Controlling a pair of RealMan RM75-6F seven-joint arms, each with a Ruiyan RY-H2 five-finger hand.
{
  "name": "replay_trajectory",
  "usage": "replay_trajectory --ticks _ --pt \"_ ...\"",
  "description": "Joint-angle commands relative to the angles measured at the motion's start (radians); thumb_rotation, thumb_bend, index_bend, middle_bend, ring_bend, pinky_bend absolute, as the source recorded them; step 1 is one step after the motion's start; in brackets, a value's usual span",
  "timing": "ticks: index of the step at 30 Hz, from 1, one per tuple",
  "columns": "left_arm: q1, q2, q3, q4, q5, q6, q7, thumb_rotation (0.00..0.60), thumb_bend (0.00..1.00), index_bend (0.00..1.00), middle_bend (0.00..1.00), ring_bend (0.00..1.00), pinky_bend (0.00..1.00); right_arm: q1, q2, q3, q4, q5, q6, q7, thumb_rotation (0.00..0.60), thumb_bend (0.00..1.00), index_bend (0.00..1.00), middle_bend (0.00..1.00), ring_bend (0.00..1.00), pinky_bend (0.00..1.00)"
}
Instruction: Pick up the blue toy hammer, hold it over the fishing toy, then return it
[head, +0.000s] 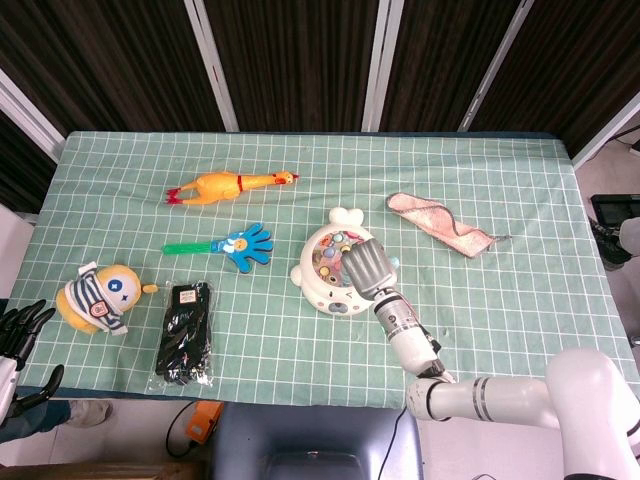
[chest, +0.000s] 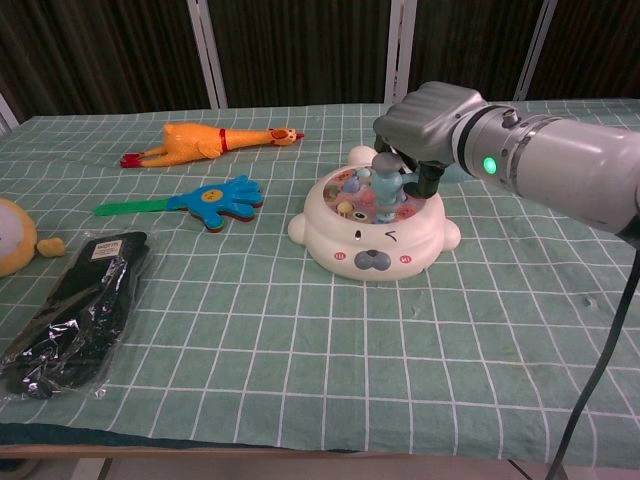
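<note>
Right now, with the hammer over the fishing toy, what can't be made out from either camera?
- Blue toy hammer: hidden under the right hand in the head view; in the chest view its handle is covered by the fingers.
- Whether the hammer head touches the fishing toy: cannot tell.
- Left hand: cut off by the head view's left edge, out of the chest view.
- Yellow plush: cut off by the chest view's left edge.

Grey right hand (chest: 428, 118), silver-white forearm, green wrist light.
</note>
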Motion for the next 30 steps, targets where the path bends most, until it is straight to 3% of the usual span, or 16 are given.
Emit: replay_trajectory --ticks 1,8,14,30 --pt "0.001 0.000 0.000 -0.001 -0.001 0.002 0.000 0.600 0.41 0.00 0.00 0.00 0.00 0.009 -0.010 -0.004 0.006 0.004 0.005 0.001 0.600 0.55 1.00 0.73 0.87 1.00" --pt "0.001 0.001 -0.002 0.001 -0.004 0.002 -0.004 0.600 0.41 0.00 0.00 0.00 0.00 0.015 0.003 -0.013 -0.001 0.020 0.025 -0.007 0.600 0.55 1.00 0.73 0.87 1.00" --pt "0.002 0.001 -0.002 -0.001 -0.007 0.001 -0.005 0.600 0.41 0.00 0.00 0.00 0.00 0.013 0.017 0.018 -0.004 -0.010 0.027 0.074 0.600 0.55 1.00 0.73 0.87 1.00" --pt "-0.003 0.004 -0.008 0.006 -0.020 -0.006 -0.023 0.600 0.41 0.00 0.00 0.00 0.00 0.059 -0.076 0.006 0.148 0.040 -0.010 0.049 0.600 0.55 1.00 0.73 0.87 1.00"
